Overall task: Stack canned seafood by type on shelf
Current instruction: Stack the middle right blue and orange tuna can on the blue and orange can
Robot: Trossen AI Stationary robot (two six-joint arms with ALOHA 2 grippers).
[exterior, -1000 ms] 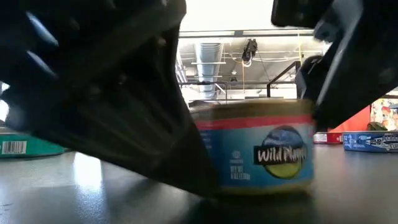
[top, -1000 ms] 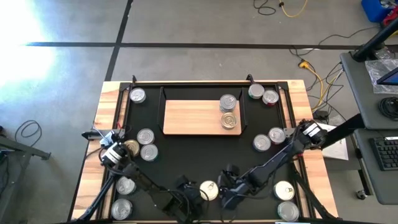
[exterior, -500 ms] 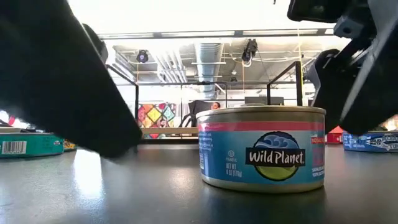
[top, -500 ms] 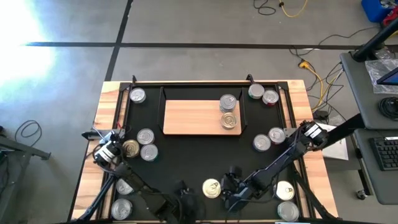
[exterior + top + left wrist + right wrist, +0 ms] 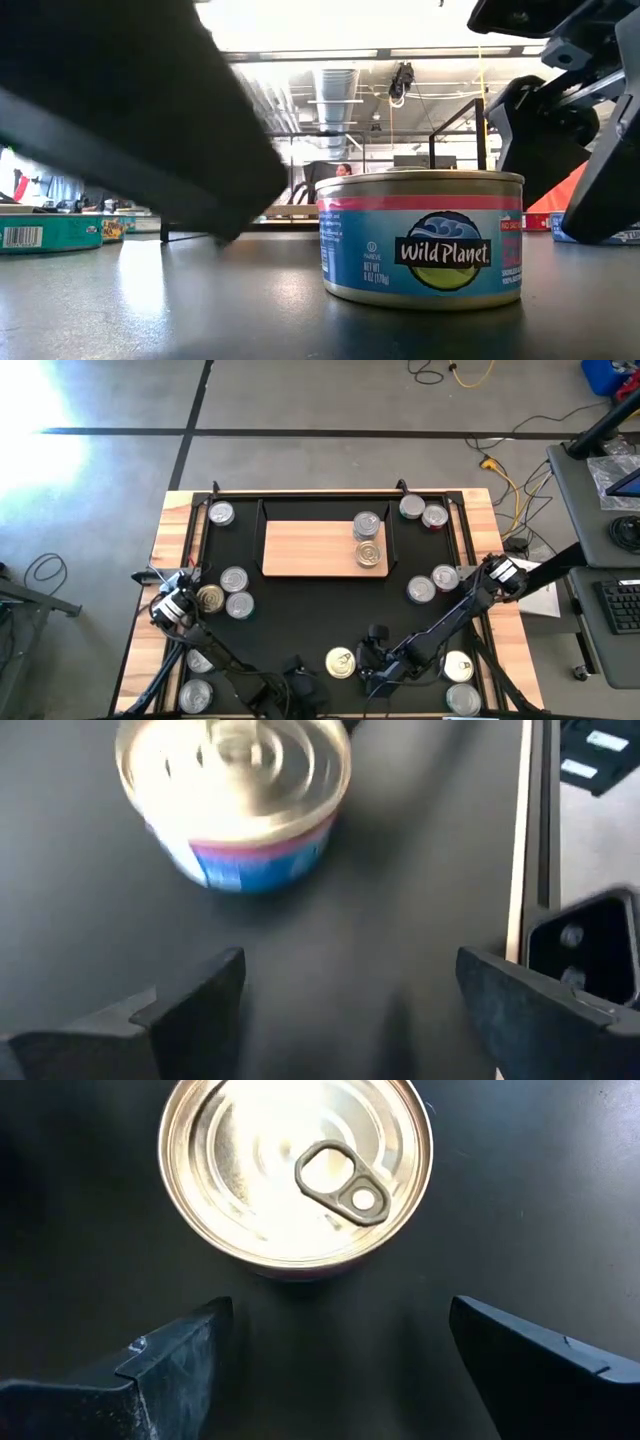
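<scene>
near edge of black mat point(image 5: 300, 600): gold-topped can point(image 5: 340, 662) upright, blue label, standing alone. right gripper point(image 5: 372, 668) just beside it, fingers point(image 5: 170, 1370) spread wide, nothing held, ring-pull top in front of them. left gripper point(image 5: 345, 1005) low beside the can's other side, released too, fingers point(image 5: 190, 1000) apart and empty; its exact spot in the high view is hard to make out. shelf point(image 5: 310, 548) lies mid-mat, two cans point(image 5: 368, 540) one behind the other at its right end. other tins scattered on mat edges.

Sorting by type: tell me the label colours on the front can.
The can has a blue label with a pink top band; low view shows it best.
</scene>
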